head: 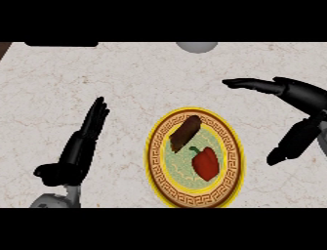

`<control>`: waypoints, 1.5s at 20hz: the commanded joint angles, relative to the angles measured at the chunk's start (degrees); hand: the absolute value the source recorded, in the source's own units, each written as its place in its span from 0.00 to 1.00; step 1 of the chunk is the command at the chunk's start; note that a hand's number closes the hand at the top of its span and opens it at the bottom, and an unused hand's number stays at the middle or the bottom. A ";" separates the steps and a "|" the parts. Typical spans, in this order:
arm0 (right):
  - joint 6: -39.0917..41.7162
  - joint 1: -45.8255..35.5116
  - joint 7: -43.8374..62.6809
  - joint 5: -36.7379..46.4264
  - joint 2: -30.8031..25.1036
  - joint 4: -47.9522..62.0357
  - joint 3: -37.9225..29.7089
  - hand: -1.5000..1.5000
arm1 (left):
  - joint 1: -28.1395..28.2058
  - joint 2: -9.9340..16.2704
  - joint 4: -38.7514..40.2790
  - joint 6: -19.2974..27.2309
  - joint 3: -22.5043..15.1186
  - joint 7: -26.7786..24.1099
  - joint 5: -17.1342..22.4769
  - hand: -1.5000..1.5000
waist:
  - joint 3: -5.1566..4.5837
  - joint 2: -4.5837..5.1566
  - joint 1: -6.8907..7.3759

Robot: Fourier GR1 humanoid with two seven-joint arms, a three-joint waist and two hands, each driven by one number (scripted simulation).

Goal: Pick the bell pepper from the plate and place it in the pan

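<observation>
Red bell pepper (205, 163) with green stem lies on the round yellow-rimmed patterned plate (160, 183), lower right of centre, just beside a dark brown oblong piece of food (185, 133). My right hand (306, 100) hovers open to the plate's right, fingers spread, holding nothing. My left hand (81, 144) rests open at left, fingers straight.

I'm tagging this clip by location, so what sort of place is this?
Probably a kitchen counter: a pale marbled countertop carries a patterned plate holding a red bell pepper and a brown food piece.
</observation>
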 commanded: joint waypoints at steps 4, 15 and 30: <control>3.04 -8.07 12.19 9.84 3.31 -3.41 10.08 0.00 | -2.14 -0.39 1.28 -0.40 1.54 1.00 0.52 0.50 | -0.08 -0.07 0.24; -0.09 -2.59 7.08 33.52 4.53 -2.97 24.01 0.00 | 1.96 0.81 -0.34 -3.45 2.31 -0.75 0.87 0.50 | 0.04 0.02 -0.08; 2.53 3.46 9.96 44.57 17.64 -1.34 16.73 0.00 | 2.90 -2.46 -1.92 -4.35 3.59 0.19 -2.90 0.50 | 0.03 -0.06 -0.37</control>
